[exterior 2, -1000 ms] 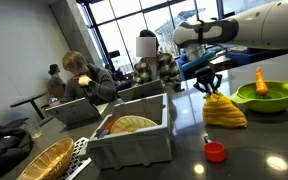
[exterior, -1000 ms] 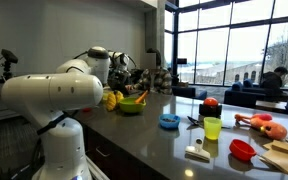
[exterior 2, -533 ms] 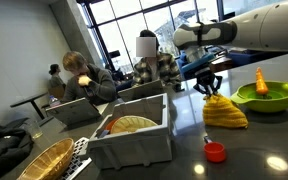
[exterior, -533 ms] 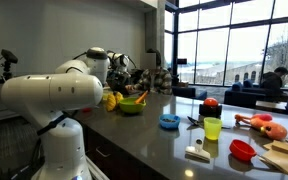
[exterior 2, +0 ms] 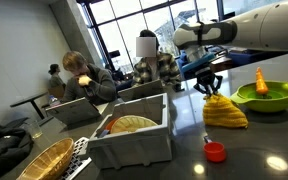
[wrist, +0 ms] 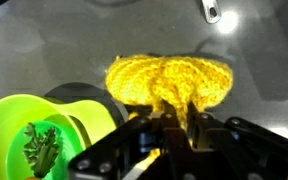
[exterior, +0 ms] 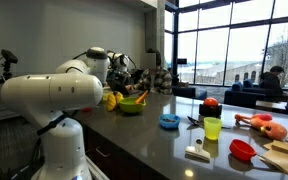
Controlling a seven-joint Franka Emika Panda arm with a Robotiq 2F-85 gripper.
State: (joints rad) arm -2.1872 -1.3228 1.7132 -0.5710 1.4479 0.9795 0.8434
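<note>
The hand (exterior 2: 208,90) is clenched on the top fold of the yellow knitted cloth (exterior 2: 225,113), pinching it into a peak (the wrist view shows the fabric gathered between the fingers (wrist: 187,118)). The rest of the cloth lies on the dark desk (exterior 2: 259,152), just beside the green bowl (exterior 2: 265,98).

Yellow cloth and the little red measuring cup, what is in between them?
Nothing: in an exterior view, only bare dark counter lies between the yellow cloth and the red measuring cup.
</note>
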